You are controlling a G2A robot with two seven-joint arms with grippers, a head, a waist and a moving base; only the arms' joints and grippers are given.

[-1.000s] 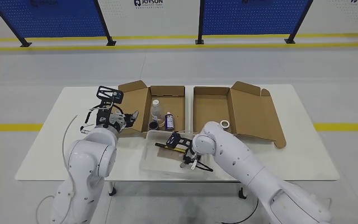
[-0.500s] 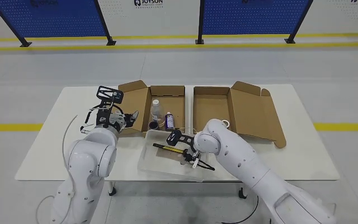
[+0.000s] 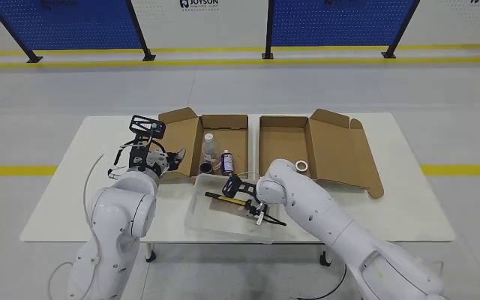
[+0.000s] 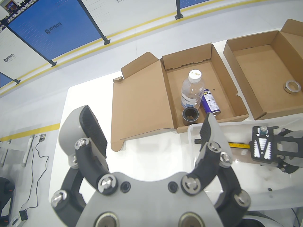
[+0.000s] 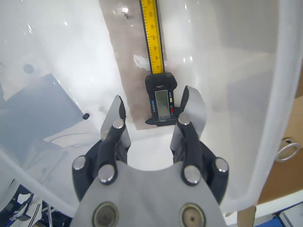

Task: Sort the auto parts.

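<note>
A digital caliper (image 5: 161, 102) with a yellow scale lies in the clear plastic tray (image 5: 284, 72) at the table's front. My right gripper (image 5: 153, 98) is open low over it, its fingers on either side of the caliper's black display head. From above, the right gripper (image 3: 253, 211) is inside the tray (image 3: 199, 214), at the near end of the caliper (image 3: 223, 198). My left gripper (image 4: 149, 121) is open and holds nothing, above the table beside the left box's flap (image 4: 139, 100).
The left cardboard box (image 3: 232, 135) holds a clear bottle (image 4: 193, 88), a blue can (image 4: 210, 101) and a black ring (image 4: 190, 115). The right cardboard box (image 3: 281, 146) holds a metal ring (image 3: 301, 166). Both stand just behind the tray.
My right gripper has shifted slightly within the tray and now sits over the caliper's display head. The left arm has not moved.
</note>
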